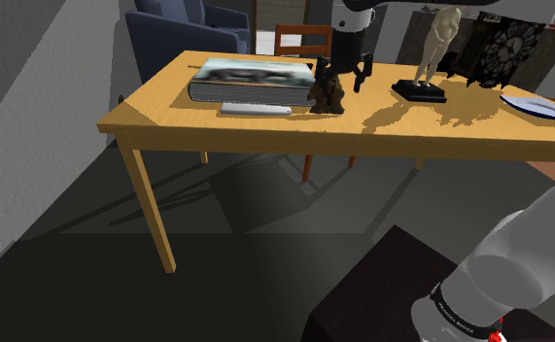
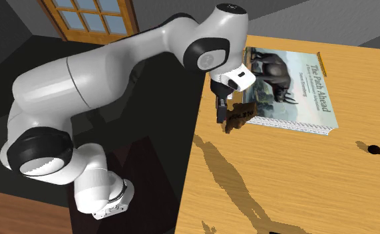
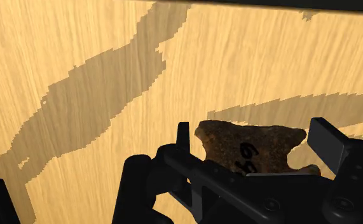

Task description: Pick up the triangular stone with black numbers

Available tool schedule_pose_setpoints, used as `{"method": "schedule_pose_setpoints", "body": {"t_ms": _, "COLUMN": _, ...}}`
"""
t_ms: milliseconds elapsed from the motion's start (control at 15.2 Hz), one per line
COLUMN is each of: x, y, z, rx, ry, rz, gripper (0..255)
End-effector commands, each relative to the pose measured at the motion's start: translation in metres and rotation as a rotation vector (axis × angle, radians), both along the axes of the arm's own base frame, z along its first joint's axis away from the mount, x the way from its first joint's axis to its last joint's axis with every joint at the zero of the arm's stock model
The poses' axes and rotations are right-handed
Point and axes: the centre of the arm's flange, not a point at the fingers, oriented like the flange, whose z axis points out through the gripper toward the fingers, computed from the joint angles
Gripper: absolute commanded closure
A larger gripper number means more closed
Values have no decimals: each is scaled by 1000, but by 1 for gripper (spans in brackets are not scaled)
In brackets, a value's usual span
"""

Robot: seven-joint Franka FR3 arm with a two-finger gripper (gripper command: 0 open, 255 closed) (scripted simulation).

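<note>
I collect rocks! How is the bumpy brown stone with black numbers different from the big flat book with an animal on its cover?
The rough brown stone with black numbers is small and jagged; the big rectangular book with an animal cover is far larger and straight-edged. The stone is plain brown; the book shows a pale picture. The book lies flat on the wooden table; the stone is upright beside it. Both carry writing.

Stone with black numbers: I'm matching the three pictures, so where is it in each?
Shoulder view: stone upper middle, at the book's right end.
Second exterior view: just right of centre, at the book's corner.
Wrist view: over the table, at the end effector.
Shared landmark: the book, both exterior views.
</note>
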Motion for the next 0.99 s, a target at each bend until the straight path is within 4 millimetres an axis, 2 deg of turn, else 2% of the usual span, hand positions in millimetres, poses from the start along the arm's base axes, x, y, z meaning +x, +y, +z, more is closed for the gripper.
{"method": "schedule_pose_setpoints", "body": {"t_ms": 0, "x": 24, "y": -10, "z": 9, "rx": -14, "ry": -14, "rz": -70, "gripper": 0}}
{"method": "schedule_pose_setpoints", "body": {"t_ms": 528, "x": 96, "y": -55, "z": 51, "rx": -65, "ry": -62, "rz": -322, "gripper": 0}}
{"method": "schedule_pose_setpoints", "body": {"t_ms": 924, "x": 96, "y": -55, "z": 20, "rx": -65, "ry": -62, "rz": -322, "gripper": 0}}
